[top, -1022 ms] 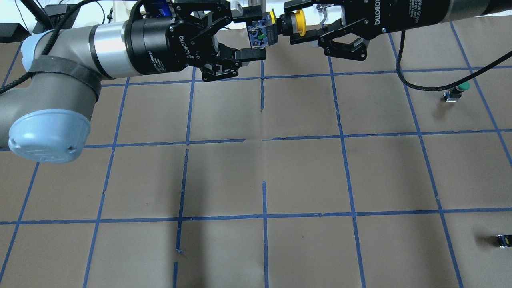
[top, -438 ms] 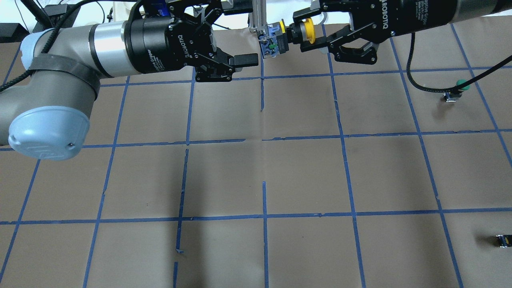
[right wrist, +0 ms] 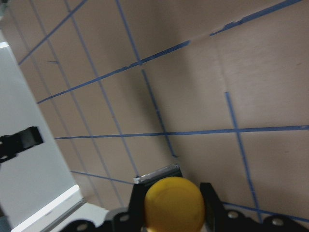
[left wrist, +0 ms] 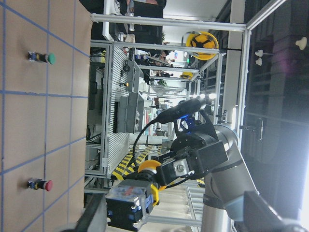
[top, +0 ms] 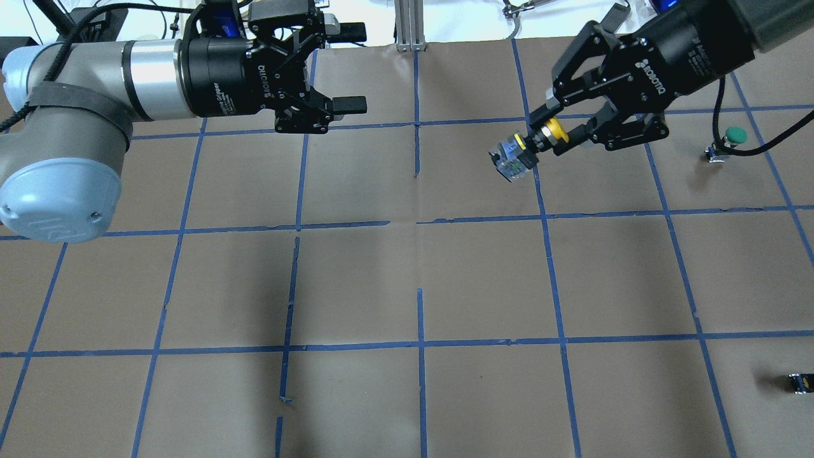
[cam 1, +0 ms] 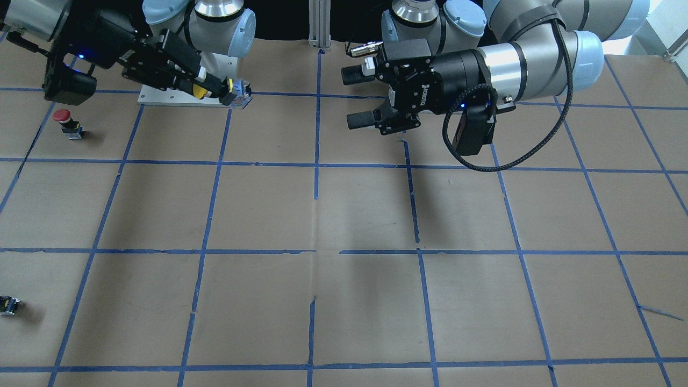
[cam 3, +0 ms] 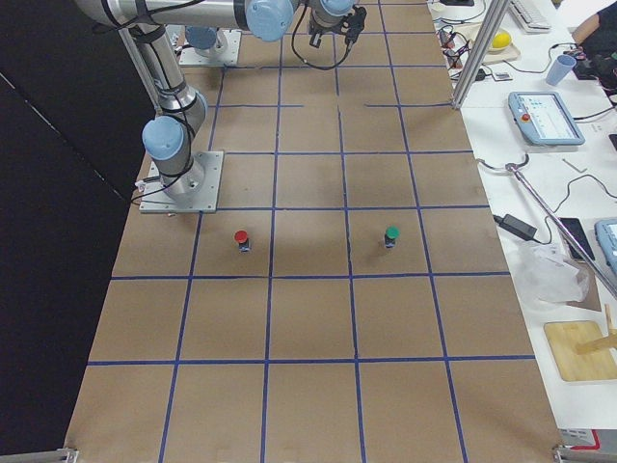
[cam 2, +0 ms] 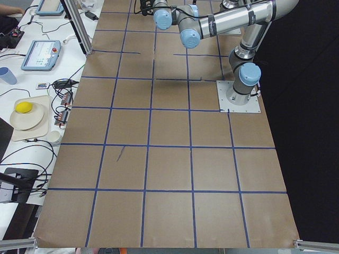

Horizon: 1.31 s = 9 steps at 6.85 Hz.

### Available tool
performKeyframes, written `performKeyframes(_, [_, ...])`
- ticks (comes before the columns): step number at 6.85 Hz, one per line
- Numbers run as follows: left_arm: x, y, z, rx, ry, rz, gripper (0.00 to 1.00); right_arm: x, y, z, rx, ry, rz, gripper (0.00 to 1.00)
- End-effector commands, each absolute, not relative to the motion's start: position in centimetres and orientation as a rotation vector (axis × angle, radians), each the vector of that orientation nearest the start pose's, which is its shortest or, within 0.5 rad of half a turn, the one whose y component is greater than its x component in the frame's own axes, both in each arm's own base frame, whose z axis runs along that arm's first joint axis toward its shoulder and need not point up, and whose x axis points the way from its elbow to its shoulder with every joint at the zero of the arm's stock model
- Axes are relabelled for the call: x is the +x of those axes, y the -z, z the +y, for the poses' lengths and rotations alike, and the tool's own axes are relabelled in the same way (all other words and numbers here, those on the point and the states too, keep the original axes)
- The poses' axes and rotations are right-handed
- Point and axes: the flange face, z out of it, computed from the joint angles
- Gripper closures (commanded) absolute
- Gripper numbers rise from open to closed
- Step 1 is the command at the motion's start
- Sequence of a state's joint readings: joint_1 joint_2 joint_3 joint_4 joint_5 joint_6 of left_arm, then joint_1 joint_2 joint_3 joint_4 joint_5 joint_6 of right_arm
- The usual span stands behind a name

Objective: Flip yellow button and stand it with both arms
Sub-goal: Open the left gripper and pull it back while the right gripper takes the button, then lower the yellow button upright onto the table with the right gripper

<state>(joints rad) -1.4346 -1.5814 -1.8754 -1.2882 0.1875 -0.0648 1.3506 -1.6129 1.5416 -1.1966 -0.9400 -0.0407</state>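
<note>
The yellow button [top: 512,159] hangs above the table with its clear-and-blue block body pointing left and down. My right gripper [top: 548,135] is shut on its neck just below the yellow cap. In the front view the right gripper [cam 1: 215,88] holds the button [cam 1: 240,98] near the robot's base. The cap fills the bottom of the right wrist view [right wrist: 174,204]. My left gripper [top: 356,67] is open and empty, well to the left of the button. It also shows in the front view [cam 1: 353,97]. The left wrist view shows the held button [left wrist: 131,207].
A green-capped button [top: 731,141] stands at the far right. A red-capped button [cam 1: 67,122] stands by the right arm's side. The brown paper table [top: 420,280] carries a blue tape grid.
My left gripper, earlier around the button's body, has drawn back to the left, open. My right gripper has carried the button to the right and down towards the table.
</note>
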Motion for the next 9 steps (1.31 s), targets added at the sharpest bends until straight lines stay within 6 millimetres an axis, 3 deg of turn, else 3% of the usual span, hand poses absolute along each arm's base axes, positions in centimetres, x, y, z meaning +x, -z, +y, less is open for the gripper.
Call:
performKeyframes(1, [-14.3, -37.7, -53.6, 0.246, -0.013, -2.045, 0.00, 5.0, -47.5, -49.5, 0.293, -0.211, 2.853, 0.73])
performKeyframes(2, [-13.8, -35.6, -54.4, 0.242, -0.027, -2.162, 0.00, 3.8, -44.9, -49.6, 0.342, -0.219, 2.953, 0.80])
performKeyframes(3, [-12.7, -34.7, -54.4, 0.252, -0.030, -2.323, 0.00, 2.7, -41.3, -49.3, 0.502, -0.280, 3.041, 0.87])
performKeyframes(5, [-10.5, -35.5, -53.8, 0.253, -0.074, -2.730, 0.00, 0.2, -35.9, -49.5, 0.600, -0.160, 3.168, 0.92])
performKeyframes(6, [-9.6, -37.3, -52.2, 0.256, -0.098, -2.888, 0.00, -3.3, -34.6, -49.2, 0.730, -0.097, 3.227, 0.92])
performKeyframes(9, [-7.8, -44.7, -47.0, 0.264, 0.027, -3.146, 0.00, -7.8, -32.9, -49.3, 0.759, -0.081, 3.241, 0.93])
